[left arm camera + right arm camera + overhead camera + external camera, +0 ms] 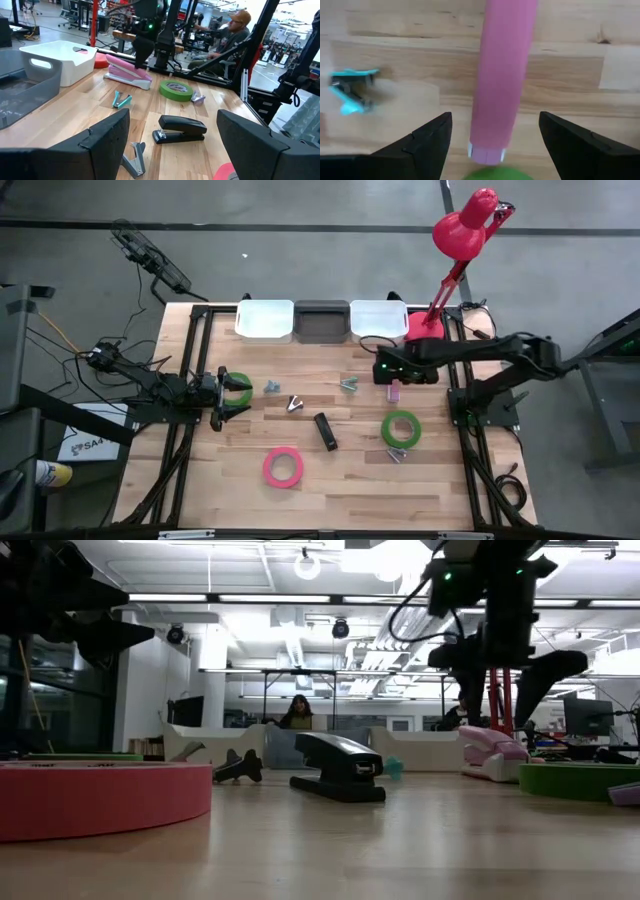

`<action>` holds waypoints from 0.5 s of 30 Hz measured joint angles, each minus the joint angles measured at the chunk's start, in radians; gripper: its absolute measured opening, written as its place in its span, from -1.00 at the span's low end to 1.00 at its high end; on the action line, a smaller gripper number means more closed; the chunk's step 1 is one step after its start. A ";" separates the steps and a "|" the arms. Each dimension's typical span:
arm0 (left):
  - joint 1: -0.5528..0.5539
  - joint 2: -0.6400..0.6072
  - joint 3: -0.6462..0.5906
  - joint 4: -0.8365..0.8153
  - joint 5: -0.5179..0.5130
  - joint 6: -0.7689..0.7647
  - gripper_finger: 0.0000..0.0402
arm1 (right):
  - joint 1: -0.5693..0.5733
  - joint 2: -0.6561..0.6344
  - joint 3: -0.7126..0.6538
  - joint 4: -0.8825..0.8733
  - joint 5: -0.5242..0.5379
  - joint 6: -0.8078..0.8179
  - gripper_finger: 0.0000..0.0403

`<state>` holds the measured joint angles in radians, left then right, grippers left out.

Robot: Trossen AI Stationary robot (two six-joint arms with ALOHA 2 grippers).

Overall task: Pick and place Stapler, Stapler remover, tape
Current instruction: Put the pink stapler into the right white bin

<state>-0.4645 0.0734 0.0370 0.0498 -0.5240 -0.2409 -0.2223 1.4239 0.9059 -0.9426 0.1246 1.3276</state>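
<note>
My right gripper hangs open above the pink stapler, pointing down, a finger on either side of it and not touching. The pink stapler lies flat on the table. My left gripper is open and raised over one green tape roll. A black stapler rests mid-table. The second green roll and the pink roll lie flat. Staple removers lie scattered: teal, grey, teal, purple.
Three bins stand along the far edge: white, grey, white. A red desk lamp stands at the far right corner. Bare wood shows along the near edge. People sit beyond the table.
</note>
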 joint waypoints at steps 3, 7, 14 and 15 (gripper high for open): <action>0.000 0.000 0.000 0.000 0.000 0.000 0.47 | -0.001 0.065 0.002 0.014 -0.023 -0.008 0.44; 0.000 0.000 0.000 0.000 0.000 0.000 0.47 | -0.001 0.127 -0.006 0.026 -0.028 -0.003 0.44; 0.000 0.000 0.000 0.000 0.000 0.000 0.47 | -0.003 0.197 -0.006 0.058 -0.066 -0.025 0.44; 0.000 0.000 0.000 0.000 0.000 0.000 0.47 | -0.004 0.203 -0.006 0.063 -0.066 -0.026 0.44</action>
<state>-0.4644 0.0734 0.0372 0.0496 -0.5240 -0.2409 -0.2262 1.6267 0.9001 -0.8798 0.0581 1.3016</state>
